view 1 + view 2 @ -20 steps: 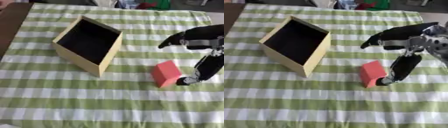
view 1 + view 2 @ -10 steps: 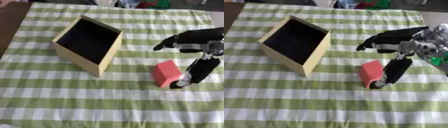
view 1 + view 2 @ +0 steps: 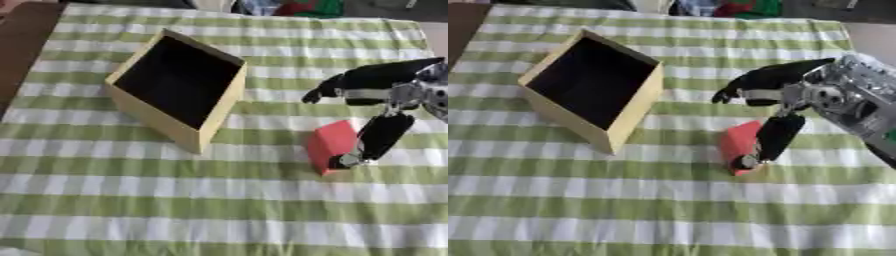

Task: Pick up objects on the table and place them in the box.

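Grasping comes first here: the small red rectangular block (image 3: 331, 144) stands on the green-and-white checked cloth of the tabletop (image 3: 219, 210), right of centre in the frame and well apart from the open tan cardboard box with a dark inside (image 3: 178, 86), which sits in the upper left. The robot's black right hand (image 3: 785, 85) hangs over the block with its fingers (image 3: 750, 82) stretched out above and to the left, spread rather than curled, while the thumb (image 3: 773, 139) points down and lies across the block's near face; it seems to touch, though the contact is hard to make out. To do this well, the fingers should come down on the block's far face, opposite the thumb, so the pinch sits across the middle and the block does not twist or tip. Lifting should wait until both sides are seated. The left hand shows in neither view.
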Robot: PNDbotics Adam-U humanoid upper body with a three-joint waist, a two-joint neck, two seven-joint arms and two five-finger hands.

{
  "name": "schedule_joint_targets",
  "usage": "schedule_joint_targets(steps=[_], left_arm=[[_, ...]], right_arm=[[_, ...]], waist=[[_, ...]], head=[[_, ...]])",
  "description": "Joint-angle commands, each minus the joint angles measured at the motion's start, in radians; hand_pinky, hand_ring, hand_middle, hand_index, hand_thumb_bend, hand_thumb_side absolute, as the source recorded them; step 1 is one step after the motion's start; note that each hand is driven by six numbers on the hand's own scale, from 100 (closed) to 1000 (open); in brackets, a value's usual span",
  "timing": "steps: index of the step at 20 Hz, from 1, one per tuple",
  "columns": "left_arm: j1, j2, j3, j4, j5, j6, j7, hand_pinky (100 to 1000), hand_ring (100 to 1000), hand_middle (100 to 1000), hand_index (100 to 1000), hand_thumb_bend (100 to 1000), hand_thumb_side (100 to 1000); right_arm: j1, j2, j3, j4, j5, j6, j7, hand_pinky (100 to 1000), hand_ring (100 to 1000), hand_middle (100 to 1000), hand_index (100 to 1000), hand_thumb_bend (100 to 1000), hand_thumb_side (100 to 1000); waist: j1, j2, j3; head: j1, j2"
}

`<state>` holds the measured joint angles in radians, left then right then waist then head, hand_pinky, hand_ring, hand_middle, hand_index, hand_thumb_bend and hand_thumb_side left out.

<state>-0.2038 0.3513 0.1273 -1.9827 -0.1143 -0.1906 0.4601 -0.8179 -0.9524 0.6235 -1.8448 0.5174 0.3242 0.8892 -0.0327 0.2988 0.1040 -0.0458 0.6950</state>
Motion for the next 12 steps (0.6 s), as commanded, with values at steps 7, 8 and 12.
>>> schedule_joint_targets(steps=[7,8,12], left_arm=[[-0.011,0.013,0.003,-0.017,0.004,0.000,-0.004,1000,480,481,714,162,100],[-0.012,0.014,0.003,-0.017,0.004,0.000,-0.003,1000,480,481,714,163,100],[-0.013,0.014,0.003,-0.017,0.005,0.000,-0.003,1000,480,481,714,160,100]], right_arm=[[-0.009,-0.013,-0.013,0.051,0.021,-0.012,0.018,999,1000,900,1000,558,388],[-0.005,-0.015,-0.015,0.055,0.017,-0.011,0.018,999,1000,900,1000,559,388],[0.000,-0.019,-0.021,0.065,0.004,-0.001,0.018,1000,1000,898,1000,561,385]], waist=[[0.000,-0.012,0.001],[-0.001,-0.011,0.000],[-0.001,-0.010,-0.001]], head=[[0.004,-0.010],[0.005,-0.010],[0.005,-0.010]])
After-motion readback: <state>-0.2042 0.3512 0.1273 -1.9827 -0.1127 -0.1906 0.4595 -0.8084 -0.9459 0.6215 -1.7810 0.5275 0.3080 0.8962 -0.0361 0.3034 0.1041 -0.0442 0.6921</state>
